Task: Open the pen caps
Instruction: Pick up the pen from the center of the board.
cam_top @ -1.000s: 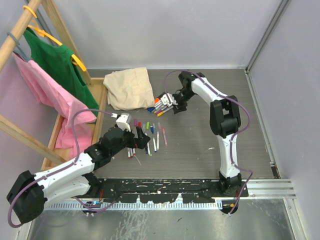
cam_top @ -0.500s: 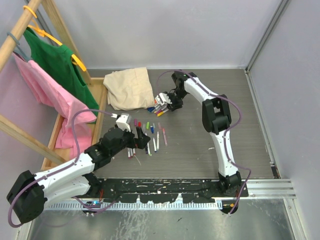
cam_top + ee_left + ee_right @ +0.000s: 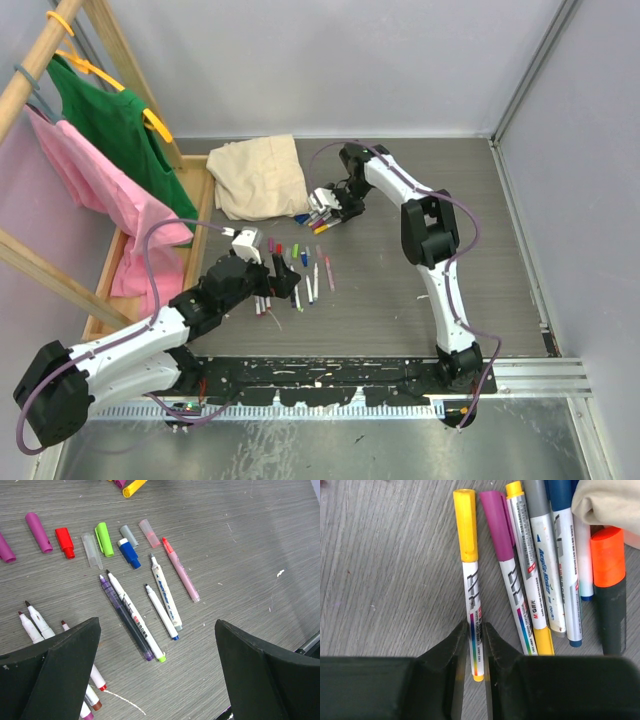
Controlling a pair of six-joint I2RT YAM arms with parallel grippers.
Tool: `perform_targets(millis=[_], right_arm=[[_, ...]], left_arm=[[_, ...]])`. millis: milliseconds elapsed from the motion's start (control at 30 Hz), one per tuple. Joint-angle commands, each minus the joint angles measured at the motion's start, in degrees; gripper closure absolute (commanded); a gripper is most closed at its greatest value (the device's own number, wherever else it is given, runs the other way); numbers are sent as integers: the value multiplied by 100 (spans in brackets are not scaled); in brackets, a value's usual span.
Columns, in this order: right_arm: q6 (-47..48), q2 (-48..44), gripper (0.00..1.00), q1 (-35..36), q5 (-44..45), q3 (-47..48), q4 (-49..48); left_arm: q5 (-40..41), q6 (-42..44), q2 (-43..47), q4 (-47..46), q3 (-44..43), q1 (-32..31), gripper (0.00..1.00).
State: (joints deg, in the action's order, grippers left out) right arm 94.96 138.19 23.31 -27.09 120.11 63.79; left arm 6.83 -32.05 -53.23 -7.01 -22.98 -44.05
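Note:
Several capped pens [image 3: 318,214] lie in a bunch beside the cloth. My right gripper [image 3: 475,630] is down on the table there, and its jaws press both sides of the white barrel of the yellow-capped pen [image 3: 472,597]. That pen's yellow cap [image 3: 465,527] is on; a purple-capped pen [image 3: 497,525] lies just beside it. My left gripper [image 3: 157,680] hangs wide open above uncapped pens [image 3: 165,597] and holds nothing. Loose pen caps, purple [image 3: 39,531], red [image 3: 65,542], green [image 3: 104,538] and blue [image 3: 129,553], lie in a row beyond them.
A thick black marker with an orange cap [image 3: 608,557] lies at the bunch's right, beside the beige cloth [image 3: 262,175]. A wooden rack [image 3: 120,60] with green and pink garments fills the left side. Grey walls close the back and right.
My right gripper has moved left and down onto the bunch of pens, and its jaws have closed in on the yellow-capped pen. The left arm has stayed still.

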Motion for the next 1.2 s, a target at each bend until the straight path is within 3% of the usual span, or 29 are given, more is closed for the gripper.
perform_targets(millis=[0,233,500,700,933,1167], right_arm=[[14,98,78,43,176,158,371],[-169,-180,90,7,449,-281,359],[-244,-913,91,-281,585,-1549,36],[-848,-1362,91,-552,792,-2441,-431],[-1935,-1819,82,-625,850,-3388,-1246],[-2341,-1823,72,-313,1054,-3496,-1404]], left_arm=[[40,15,91,-381,15,30,2],[29,-7,139,-381,36,33,2],[-3,-77,240,-393,91,30,2],[-43,-123,374,-466,126,32,2],[-115,-228,456,-611,188,29,2],[-205,-288,450,-688,181,29,2]])
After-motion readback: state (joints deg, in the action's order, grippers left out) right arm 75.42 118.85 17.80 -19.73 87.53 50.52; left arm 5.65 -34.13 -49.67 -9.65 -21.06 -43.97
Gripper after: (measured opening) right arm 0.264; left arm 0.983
